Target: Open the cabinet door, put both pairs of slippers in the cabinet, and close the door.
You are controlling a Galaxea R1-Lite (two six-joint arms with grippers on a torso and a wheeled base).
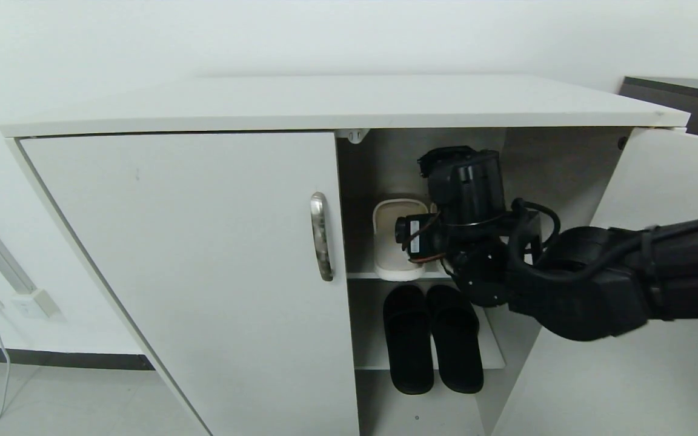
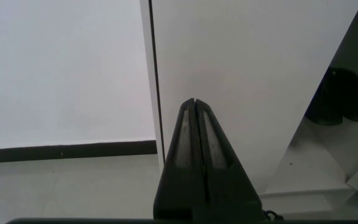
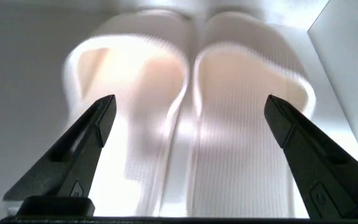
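Right gripper jaws spread, close to white slippers on upper shelf; arm hides one. Black slippers overhang lower shelf edge. Left gripper pressed together.

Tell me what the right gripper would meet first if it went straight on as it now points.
Most likely the white slippers on the upper shelf, straight ahead of the open right gripper; how far off is unclear.
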